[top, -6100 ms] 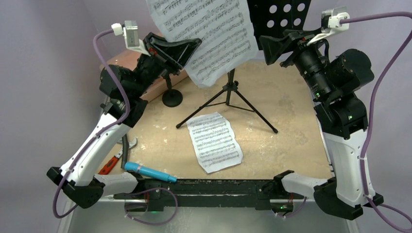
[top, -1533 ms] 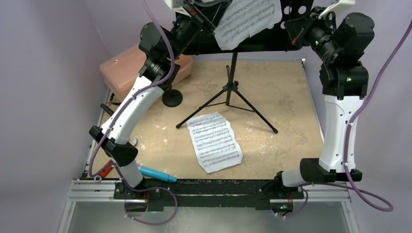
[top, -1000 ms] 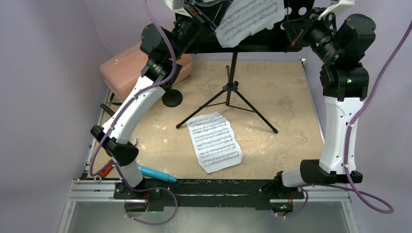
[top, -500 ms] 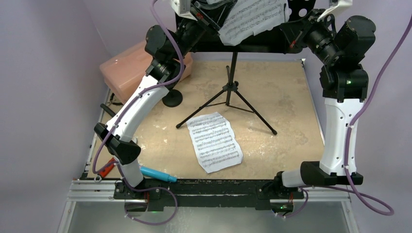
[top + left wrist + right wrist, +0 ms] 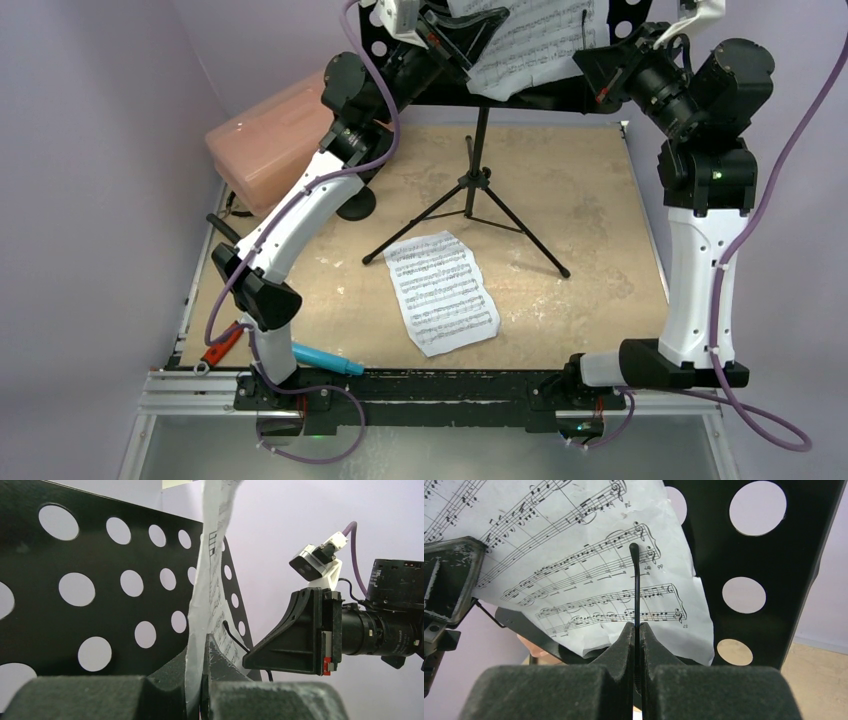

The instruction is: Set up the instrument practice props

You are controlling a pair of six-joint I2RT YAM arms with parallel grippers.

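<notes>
The black tripod music stand [image 5: 471, 188] rises mid-table, its perforated desk [image 5: 100, 595] at the top of the overhead view. My left gripper [image 5: 205, 641] is shut on the edge of a white sheet-music page [image 5: 535, 42], holding it against the desk front. My right gripper [image 5: 635, 628] is shut on the stand's thin black page-holder wire [image 5: 635, 580], which lies across that page [image 5: 574, 555]. A second page [image 5: 441, 292] lies flat on the table. The cyan-blue microphone [image 5: 326, 360] lies at the near left edge. The mic stand's round base [image 5: 356, 206] is partly hidden behind my left arm.
A pink translucent box [image 5: 265, 140] sits at the back left. A small red-handled tool [image 5: 222, 345] lies by the left arm's base. The tripod's legs [image 5: 530, 240] spread across the middle of the tan mat.
My left gripper has carried the page to the right and slightly down along the desk. The right gripper has stayed near the desk's right side, still pinching the wire.
</notes>
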